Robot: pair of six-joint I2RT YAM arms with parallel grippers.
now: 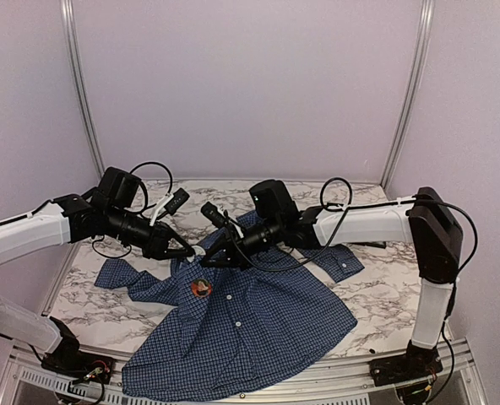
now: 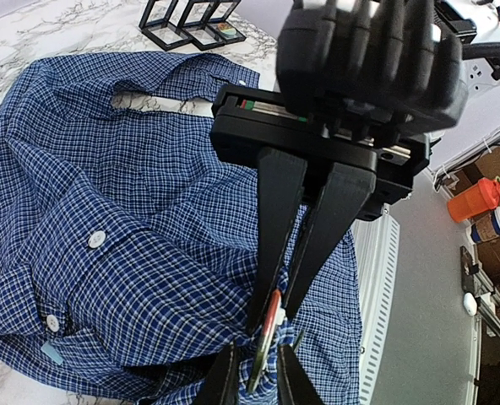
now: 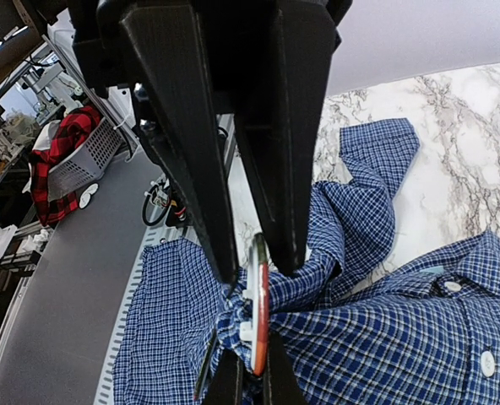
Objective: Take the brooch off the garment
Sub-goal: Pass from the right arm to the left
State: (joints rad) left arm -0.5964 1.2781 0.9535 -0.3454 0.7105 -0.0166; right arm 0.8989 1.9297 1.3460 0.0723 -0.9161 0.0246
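My top camera hangs above and behind my bases (image 1: 406, 367), facing 12 o'clock over the whole table (image 1: 385, 295). Each wrist camera looks close along its jaws; both share the brooch (image 2: 263, 350), edge-on, from opposite sides.

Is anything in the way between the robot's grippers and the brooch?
No, nothing visible. The right gripper seems to pinch the brooch, and the left gripper has a finger on each side of it, above the garment.

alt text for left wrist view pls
A brooch, edge-on, stands between the fingertips of the left gripper at the bottom, with the closed fingers of the right gripper pointing down at its top. Behind, a blue checked shirt lies rumpled on a marble table.
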